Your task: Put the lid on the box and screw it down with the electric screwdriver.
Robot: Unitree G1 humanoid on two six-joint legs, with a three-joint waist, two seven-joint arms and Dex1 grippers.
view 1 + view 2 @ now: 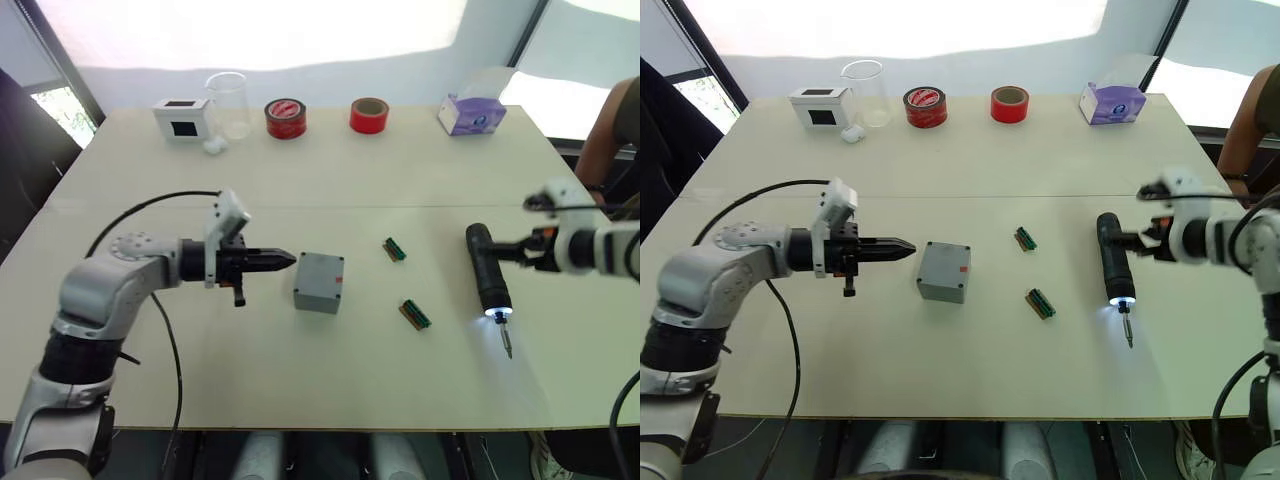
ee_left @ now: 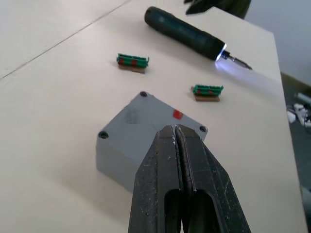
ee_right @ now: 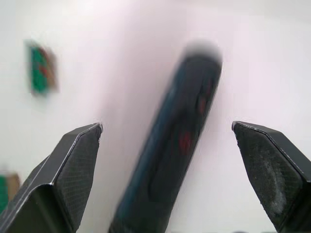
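A: In the head view the box [image 1: 319,282] sits at centre with the lid on, and the left gripper [image 1: 283,261] beside it has its fingers pinched together, holding nothing.

B: From the left wrist, a forward nudge could shove it askew.

A: The electric screwdriver [image 1: 489,270] lies at right, tip lit.

B: From the right wrist, the right gripper [image 3: 167,133] is spread wide above it; an off-centre close could roll it.
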